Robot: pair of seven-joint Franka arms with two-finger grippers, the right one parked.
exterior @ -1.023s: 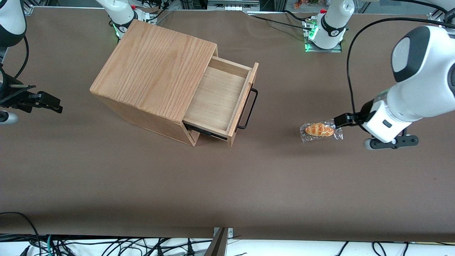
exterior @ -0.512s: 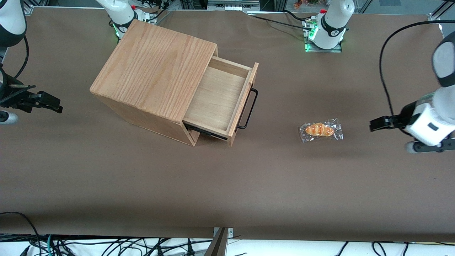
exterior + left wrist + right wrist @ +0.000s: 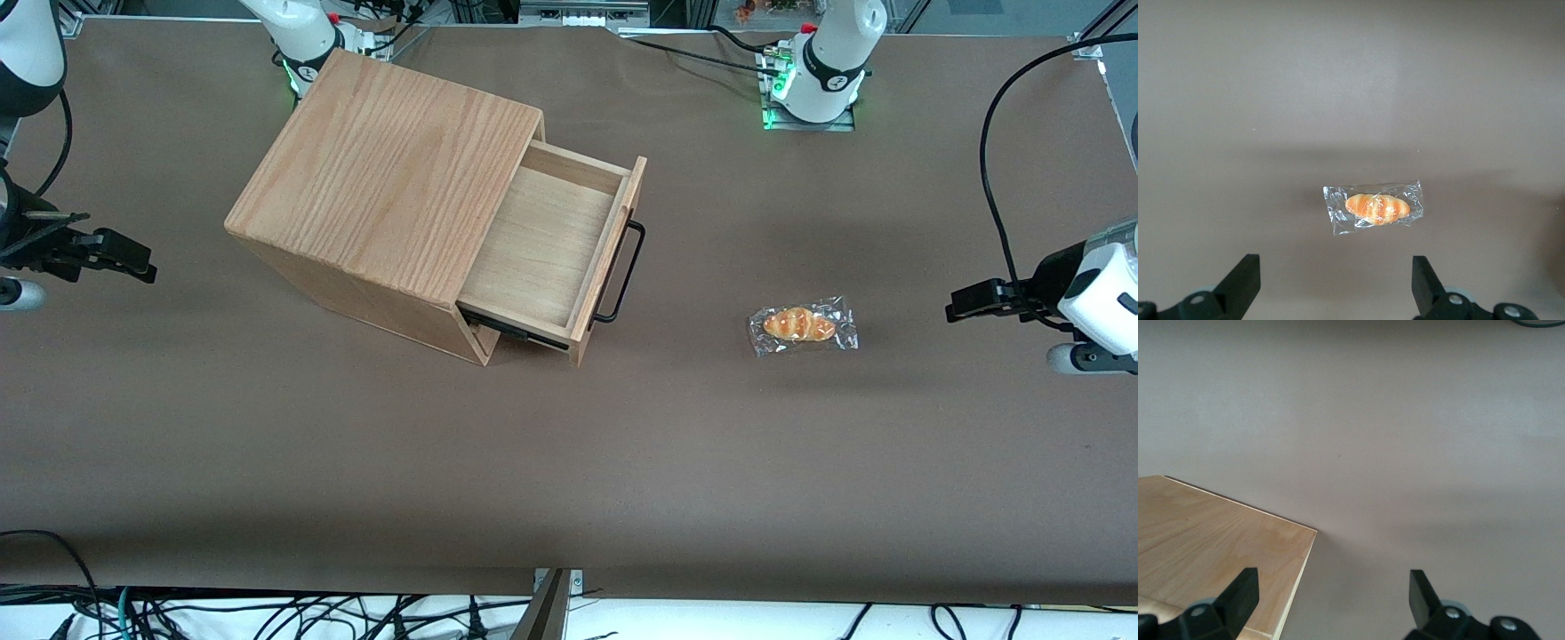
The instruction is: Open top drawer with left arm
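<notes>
Standing pulled well out of its cabinet [image 3: 382, 187], the top drawer [image 3: 542, 249] shows its bare pale-wood floor, and the thin black bar handle [image 3: 622, 271] on its front faces the working arm's end of the counter [image 3: 569, 462]. The cabinet is a large oak-grain box that sits turned at an angle on the brown counter, toward the parked arm's end. The left arm [image 3: 1098, 289] is out at the working arm's end of the counter, well apart from the drawer, with a black cable [image 3: 996, 204] looping above it. Its tool [image 3: 965, 307] points down at the counter but touches nothing; in the wrist view the tool [image 3: 1331, 283] has its two black fingers [image 3: 1245, 280] spread wide with only bare counter between them. A small bread roll [image 3: 800, 324] in clear plastic wrap lies flat on the counter between the drawer handle and the tool, nearer to the tool, touching neither. In the wrist view the same roll [image 3: 1376, 208] lies ahead of the spread fingers, clear of both. The parked arm's wrist view shows one corner of the cabinet top [image 3: 1218, 540] and plain counter beside it.
</notes>
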